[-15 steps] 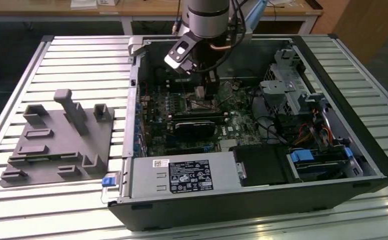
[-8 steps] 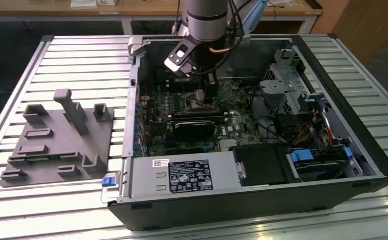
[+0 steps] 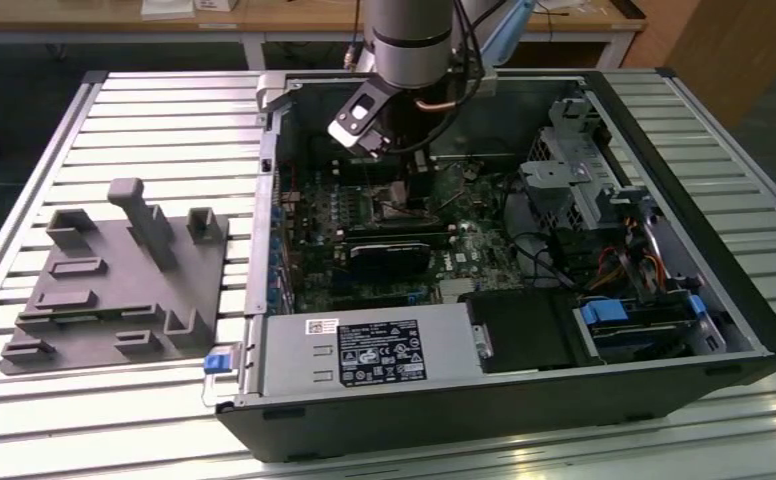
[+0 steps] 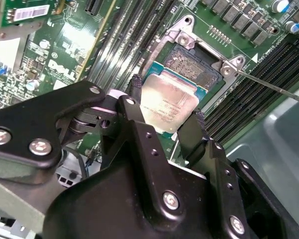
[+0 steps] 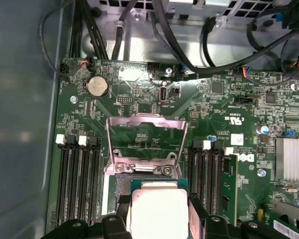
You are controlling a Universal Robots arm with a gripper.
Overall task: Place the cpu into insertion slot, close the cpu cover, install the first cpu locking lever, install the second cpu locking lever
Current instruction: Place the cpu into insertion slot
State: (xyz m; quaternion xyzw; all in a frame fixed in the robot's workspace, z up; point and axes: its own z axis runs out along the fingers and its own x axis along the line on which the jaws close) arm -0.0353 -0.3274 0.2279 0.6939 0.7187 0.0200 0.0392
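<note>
Silvery cpu (image 4: 170,102) in hand (image 4: 167,97) | insertion slot (image 4: 196,67) partly hidden beneath

The arm (image 3: 410,30) comes down almost vertically, nearer the bench (image 3: 121,110) edge at the top of the exterior view than the opposite edge. Its grey wrist (image 3: 408,60) cylinder stands upright, and the black-and-white head below it is canted toward the exterior view's left. The end effector (image 4: 166,101) points downward; in the second wrist view its black body and bolted linkage arms spread wide behind the tips. Two slim black fingers (image 4: 135,85) with ribbed tips are closed against opposite edges of the cpu (image 4: 170,107), gripping it between them. In the first wrist view the fingers (image 5: 120,211) flank the chip's two sides.
</note>
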